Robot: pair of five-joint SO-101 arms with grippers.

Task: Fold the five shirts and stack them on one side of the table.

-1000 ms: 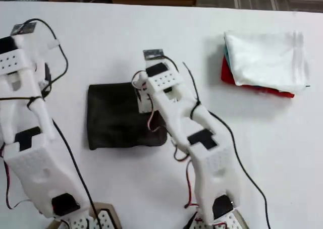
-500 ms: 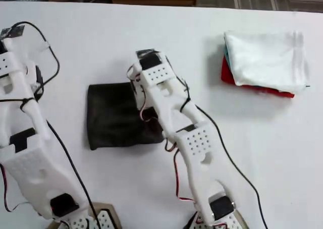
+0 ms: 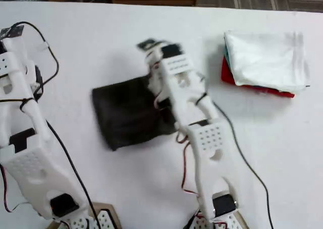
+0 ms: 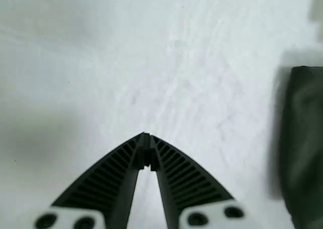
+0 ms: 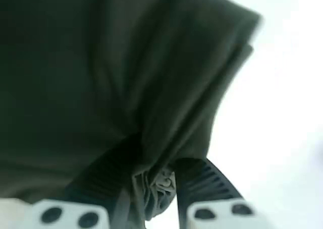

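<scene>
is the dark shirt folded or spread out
Folded: the dark shirt is a compact layered rectangle, one edge bunched in the right gripper.

Left hand (image 4: 145,143), tips pressed together; right hand (image 5: 154,176) clamped tight, right arm (image 3: 197,118) stretched forward.

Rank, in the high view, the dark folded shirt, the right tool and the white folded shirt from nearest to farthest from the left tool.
1. Dark folded cloth shirt, in the middle.
2. Right tool, gripping that shirt's right side.
3. White folded cloth shirt, atop the stack at far right.
</scene>
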